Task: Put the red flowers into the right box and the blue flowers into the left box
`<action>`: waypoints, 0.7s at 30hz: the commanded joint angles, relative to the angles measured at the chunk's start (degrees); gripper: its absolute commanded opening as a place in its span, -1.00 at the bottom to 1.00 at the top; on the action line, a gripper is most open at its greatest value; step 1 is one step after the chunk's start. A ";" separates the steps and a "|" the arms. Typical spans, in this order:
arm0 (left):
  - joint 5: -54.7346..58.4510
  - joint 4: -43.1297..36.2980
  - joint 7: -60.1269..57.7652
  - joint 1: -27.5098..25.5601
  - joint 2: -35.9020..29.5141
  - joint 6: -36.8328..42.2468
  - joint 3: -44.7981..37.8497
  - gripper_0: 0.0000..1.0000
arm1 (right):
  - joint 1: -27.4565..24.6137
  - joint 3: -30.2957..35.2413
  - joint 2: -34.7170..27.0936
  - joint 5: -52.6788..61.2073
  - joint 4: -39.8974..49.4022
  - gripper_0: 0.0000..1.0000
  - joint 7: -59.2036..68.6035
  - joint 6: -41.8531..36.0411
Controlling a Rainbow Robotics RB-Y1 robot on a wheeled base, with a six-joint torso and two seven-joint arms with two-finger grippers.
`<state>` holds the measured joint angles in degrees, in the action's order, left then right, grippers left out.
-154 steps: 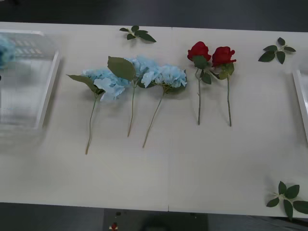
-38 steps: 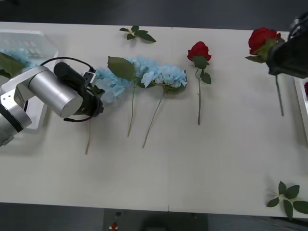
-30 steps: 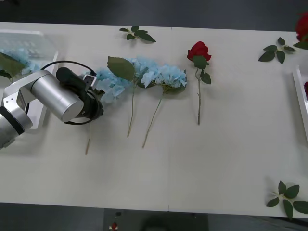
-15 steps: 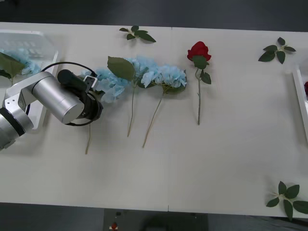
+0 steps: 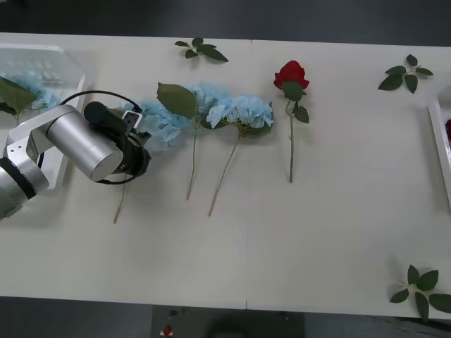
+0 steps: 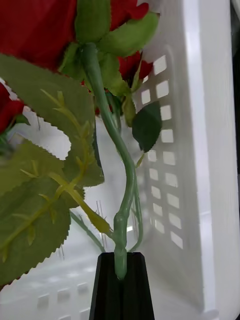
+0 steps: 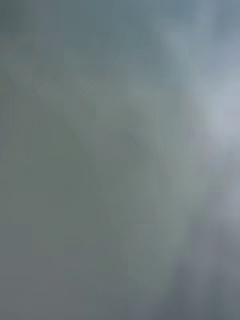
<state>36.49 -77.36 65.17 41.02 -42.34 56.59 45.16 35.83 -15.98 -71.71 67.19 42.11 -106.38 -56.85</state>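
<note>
red rose [image 6: 45, 30] | stem upright in right gripper [image 6: 120, 280] | over right box [image 6: 200, 150]

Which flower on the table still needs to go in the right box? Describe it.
On the long white table, look just right of the row of pale-blue fluffy flowers. The single artificial red rose lies there, its thin green stem pointing toward the robot. It is the only red bloom lying on the tabletop.

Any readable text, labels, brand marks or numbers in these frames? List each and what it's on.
None readable.
Left arm: no marking can be made out on its silver casing.
Left box and right box: plain white, no label.
Table: no print.
Right hand: black fingers shut on a rose stem, no lettering.
Left wrist view: blurred, nothing legible.
</note>
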 commanded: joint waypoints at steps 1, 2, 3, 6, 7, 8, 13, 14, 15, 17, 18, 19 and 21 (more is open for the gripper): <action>1.83 -1.57 -1.45 -0.41 -2.66 -0.42 -0.16 -1.00 | 1.17 0.78 1.66 -2.59 0.34 -1.00 1.79 2.45; 2.62 -2.71 -1.19 -0.41 -3.80 -0.34 -0.24 -1.00 | 1.17 0.78 2.10 -3.38 0.43 -1.00 1.88 3.24; 3.23 -3.50 -1.01 -0.41 -4.50 0.10 -0.33 -1.00 | 1.17 0.78 2.28 -3.65 0.34 -0.98 1.97 3.76; 6.92 -7.81 0.83 -0.50 -7.41 5.73 -3.14 -1.00 | 1.17 0.78 2.81 -4.44 0.69 0.41 2.05 7.10; 8.59 -9.30 1.80 -0.50 -8.46 8.45 -4.73 -1.00 | 1.17 0.78 2.89 -5.05 0.87 0.64 1.70 8.16; 9.38 -10.01 2.15 -0.59 -8.90 9.68 -5.61 -1.00 | 1.17 0.78 2.89 -5.32 0.95 0.69 1.53 8.51; 15.01 -14.84 5.84 -2.43 -11.80 19.53 -15.80 -1.00 | 1.17 0.78 2.54 -6.28 4.03 1.00 0.74 6.84; 16.24 -15.72 6.81 -2.87 -12.24 21.55 -18.70 -1.00 | 1.17 0.86 2.28 -6.37 4.91 1.00 0.65 5.96; 17.12 -16.25 7.60 -3.31 -12.50 23.22 -21.16 -1.00 | 1.17 0.95 2.10 -6.55 5.70 1.00 0.65 5.17; 18.79 -17.13 9.01 -4.19 -12.85 26.73 -26.88 -1.00 | 1.17 1.65 1.84 -6.90 7.19 1.00 0.56 3.41; 19.40 -17.39 9.62 -4.54 -12.94 28.14 -29.69 -1.00 | 1.17 2.01 1.66 -7.25 7.90 1.00 0.56 2.53; 20.28 -17.57 10.68 -5.16 -12.94 29.99 -33.64 -1.00 | 1.17 2.53 1.66 -8.31 8.78 1.00 0.56 1.30; 21.60 -17.48 12.61 -5.95 -12.94 32.18 -39.53 -1.00 | 1.17 3.59 1.66 -9.80 10.09 1.00 0.47 -0.81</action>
<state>56.74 -93.45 73.26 35.55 -53.54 86.62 11.51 35.83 -15.06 -67.60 58.93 50.12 -106.05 -56.29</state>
